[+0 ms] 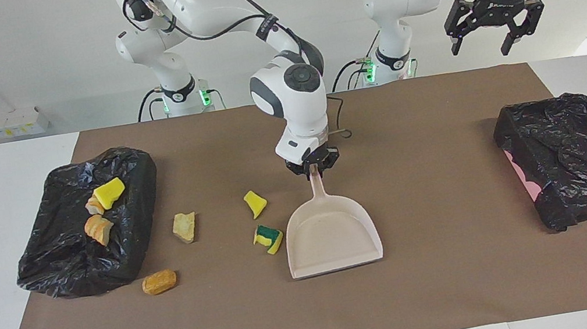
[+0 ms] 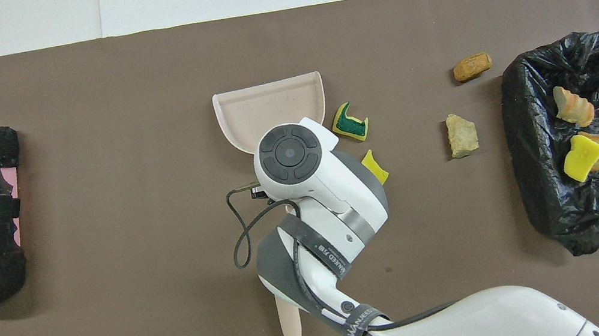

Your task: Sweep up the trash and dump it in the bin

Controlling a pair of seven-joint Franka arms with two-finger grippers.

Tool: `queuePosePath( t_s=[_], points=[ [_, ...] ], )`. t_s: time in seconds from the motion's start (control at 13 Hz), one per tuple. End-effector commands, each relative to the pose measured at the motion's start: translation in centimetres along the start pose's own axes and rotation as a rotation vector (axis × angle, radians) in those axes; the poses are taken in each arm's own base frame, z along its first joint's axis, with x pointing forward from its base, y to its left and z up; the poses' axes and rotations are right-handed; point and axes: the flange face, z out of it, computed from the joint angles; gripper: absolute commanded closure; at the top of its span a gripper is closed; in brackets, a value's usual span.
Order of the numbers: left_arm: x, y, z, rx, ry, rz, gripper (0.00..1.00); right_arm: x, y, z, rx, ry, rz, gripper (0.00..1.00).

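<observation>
One brown mat covers the table. Two black-bagged bins sit on it: one at the left arm's end, one at the right arm's end, the latter holding three trash chunks. One beige dustpan lies mid-mat. Four more chunks rest on the mat: yellow-green just beside the pan, yellow, beige, orange-brown nearer that bin. One brush handle shows in the overhead view. The right gripper points down, fingers pinched on the pan's handle. The left gripper waits high, fingers spread wide
</observation>
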Motion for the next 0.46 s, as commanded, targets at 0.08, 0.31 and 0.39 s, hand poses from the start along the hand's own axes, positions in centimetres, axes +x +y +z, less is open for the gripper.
queuePosePath(
  t_s=[0.08, 0.31, 0.39],
  points=[
    [-0.4, -0.2, -0.6, 0.015, -0.007, -0.001, 0.00, 0.7, -0.6, -0.3, 0.038, 0.014, 0.102, 0.01],
    [-0.4, -0.2, -0.5, 0.015, -0.008, -0.001, 0.00, 0.3, -0.9, -1.2, 0.042, 0.021, 0.058, 0.00],
    [-0.4, -0.2, -0.6, 0.013, -0.007, 0.000, 0.00, -0.2, -0.8, -1.9, 0.029, 0.015, -0.008, 0.00]
  ],
)
